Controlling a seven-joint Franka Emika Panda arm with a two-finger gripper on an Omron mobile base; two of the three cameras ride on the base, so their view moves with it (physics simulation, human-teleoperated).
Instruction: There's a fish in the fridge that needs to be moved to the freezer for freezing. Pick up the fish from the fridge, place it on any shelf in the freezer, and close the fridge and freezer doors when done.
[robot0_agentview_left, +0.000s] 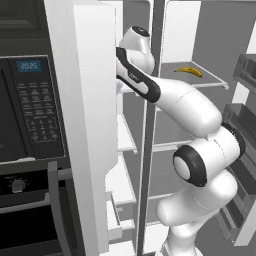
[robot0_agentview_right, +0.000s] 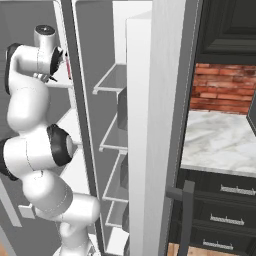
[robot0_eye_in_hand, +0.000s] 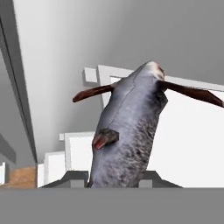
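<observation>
The fish (robot0_eye_in_hand: 127, 131), grey-bodied with red-brown fins, hangs upright between my gripper's (robot0_eye_in_hand: 113, 178) fingertips, which are shut on its lower end. Behind it are the freezer's white shelves (robot0_eye_in_hand: 192, 140). From the left base view, my arm (robot0_agentview_left: 150, 87) reaches into the upper part of the freezer (robot0_agentview_left: 126, 135), the narrow compartment, and the hand is hidden behind the open freezer door (robot0_agentview_left: 85, 125). To its right the fridge (robot0_agentview_left: 200, 80) stands open too, with its door (robot0_agentview_right: 150, 125) swung wide.
A curved yellow thing (robot0_agentview_left: 189, 71) lies on an upper fridge shelf. A black wall oven (robot0_agentview_left: 30, 110) stands left of the freezer door. Door bins (robot0_agentview_left: 240, 125) jut out at the right. Past the fridge door are a marble counter (robot0_agentview_right: 220, 140) and dark drawers (robot0_agentview_right: 225, 200).
</observation>
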